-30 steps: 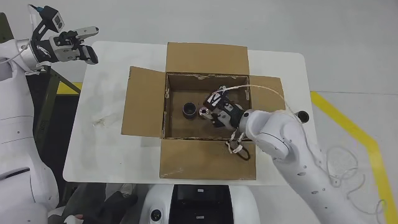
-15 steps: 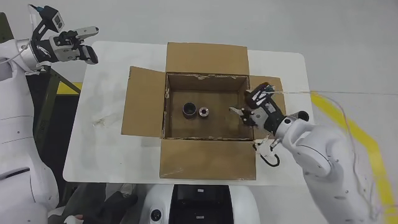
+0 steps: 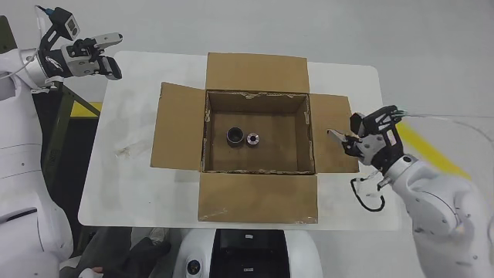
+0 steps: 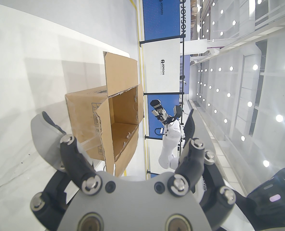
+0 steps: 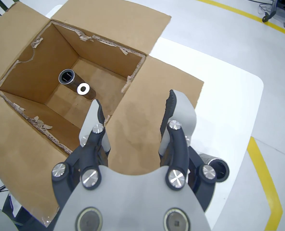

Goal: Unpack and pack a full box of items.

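A white worktop (image 3: 131,123) is set on a pale floor marked with yellow lines. An open cardboard box (image 3: 179,127) is placed at its middle, all four flaps spread outward. Two upright cylinders are seen on the box floor, toward the robot's left: a dark cylinder (image 5: 66,76) with an open top and, just beside it, a silver-capped cylinder (image 5: 83,89). Whether they touch cannot be told. A third cylinder (image 5: 217,167) is seen standing on the worktop near the right-hand flap. The right gripper (image 5: 135,106) is held above that flap, outside the box, its jaws spread and empty. The left gripper (image 3: 108,52) is held at the far left corner of the worktop, well apart from the box, jaws likewise parted with nothing between them.

Packing is judged to be in hand, with two items already inside, though unpacking cannot be ruled out. For the next pick, the right jaws would need to be carried to the third cylinder on the worktop. That cylinder would then be closed upon.
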Tool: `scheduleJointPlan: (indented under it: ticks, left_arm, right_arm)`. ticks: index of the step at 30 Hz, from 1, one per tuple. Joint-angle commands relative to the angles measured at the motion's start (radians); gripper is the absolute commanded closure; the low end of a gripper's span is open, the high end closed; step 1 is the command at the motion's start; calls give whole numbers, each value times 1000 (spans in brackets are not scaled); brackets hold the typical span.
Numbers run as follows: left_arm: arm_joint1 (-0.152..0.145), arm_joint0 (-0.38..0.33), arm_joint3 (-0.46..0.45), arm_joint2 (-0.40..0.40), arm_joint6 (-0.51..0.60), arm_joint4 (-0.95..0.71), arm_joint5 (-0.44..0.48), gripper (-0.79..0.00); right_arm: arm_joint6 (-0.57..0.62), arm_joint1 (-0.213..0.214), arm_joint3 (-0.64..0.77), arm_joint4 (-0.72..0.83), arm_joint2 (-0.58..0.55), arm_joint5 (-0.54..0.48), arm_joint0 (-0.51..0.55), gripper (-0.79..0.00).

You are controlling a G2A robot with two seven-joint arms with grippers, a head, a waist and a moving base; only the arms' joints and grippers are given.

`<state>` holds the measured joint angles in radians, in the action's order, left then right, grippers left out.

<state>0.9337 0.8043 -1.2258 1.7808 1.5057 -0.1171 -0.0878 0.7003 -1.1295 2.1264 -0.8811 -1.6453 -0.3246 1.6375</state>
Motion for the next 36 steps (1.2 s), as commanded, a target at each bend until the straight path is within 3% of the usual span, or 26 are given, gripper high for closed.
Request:
scheduleJointPlan:
  ticks: [1,18,36]
  left_arm:
    - [0,0,0,0,0,0,0,-785]
    - [0,0,0,0,0,0,0,-785]
    - [0,0,0,0,0,0,0,-785]
  right_arm:
    - [-11,2,-22,17,-25,-2,11,-514]
    - [-21,16,-186,29,-145,22,45,-502]
    - [-33,23,-378,-26,-107,81,-28,-616]
